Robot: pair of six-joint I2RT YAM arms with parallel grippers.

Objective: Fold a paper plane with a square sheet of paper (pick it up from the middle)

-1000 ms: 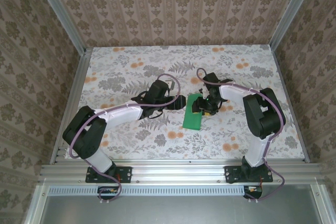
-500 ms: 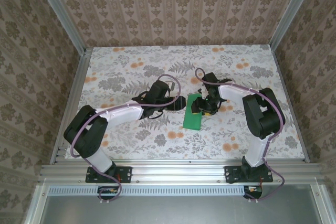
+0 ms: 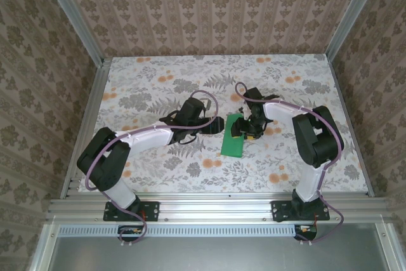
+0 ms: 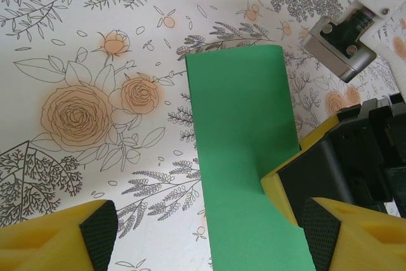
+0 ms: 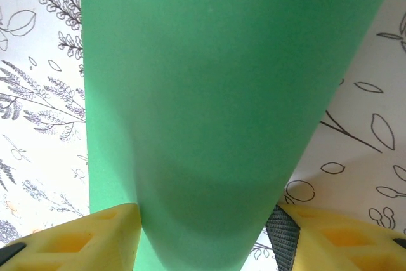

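Tall walls papered in a beige damask pattern (image 3: 209, 11) close in three sides of a white tabletop printed with grey leaves and orange flowers (image 3: 146, 80). A silver aluminium rail (image 3: 209, 204) runs along its near edge. From that rail the black-and-white left arm (image 3: 146, 136) reaches in from the left and the matching right arm (image 3: 317, 138) bends in from the right. Each trails a lilac cable (image 3: 209, 96), and the two meet near the table's middle. Between them lies the thin bright-green sheet of paper (image 3: 232, 141), folded into a narrow oblong with its long side running from near to far. Its far right part is covered from above by the right gripper (image 3: 244, 130). The left gripper (image 3: 214, 125) sits just beside the sheet's left edge. In its own camera its jaws stand wide apart (image 4: 209, 233), the green strip (image 4: 244, 131) passing between its black-padded yellow fingers (image 4: 95, 233) without touching them. There a yellow finger of the right gripper (image 4: 282, 188) overlaps the strip's right edge, below a small grey box on that wrist (image 4: 336, 46). From the right wrist the paper (image 5: 216, 93) rises and hides much of the tablecloth. It runs down between the partly parted jaws (image 5: 203, 223), whose yellow fingers (image 5: 108, 233) meet its edges, though I cannot tell whether they squeeze it.
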